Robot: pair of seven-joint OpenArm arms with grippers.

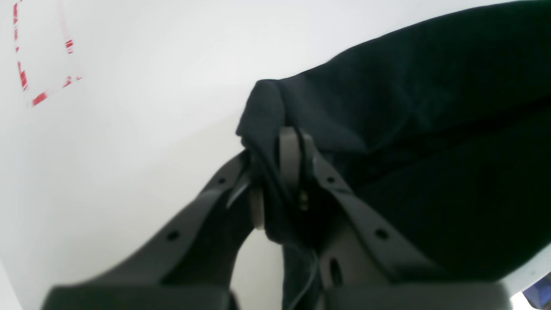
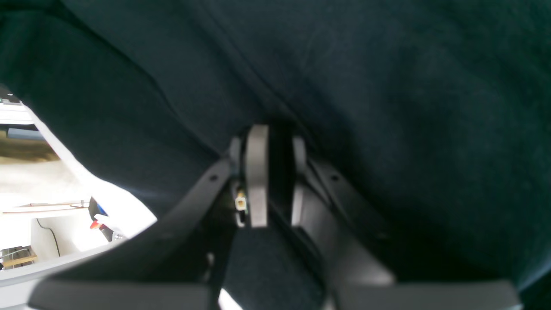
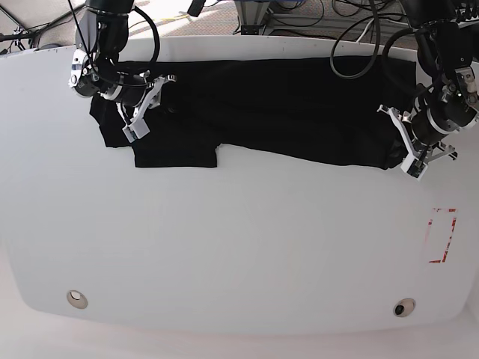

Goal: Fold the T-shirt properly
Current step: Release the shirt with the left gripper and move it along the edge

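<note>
Both claws — left claw (image 1: 275,172), right claw (image 2: 275,172) — pinch T-shirt (image 3: 284,105).

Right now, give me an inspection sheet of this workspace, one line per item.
Surface: white table, bare in front of the shirt.
Job's things: black T-shirt stretched in a long band across the far side, plain black showing, one sleeve flap lying toward the front.
Clutter: red dashed rectangle marking near the table's front corner; two round fittings set in the front edge.
Grippers: left gripper shut on the T-shirt's end; right gripper over the cloth at the other end, fabric between its fingers.
Cables: black cables hang off both arms and lie behind the table.
Surroundings: floor and equipment behind the table, too blurred to name.
</note>
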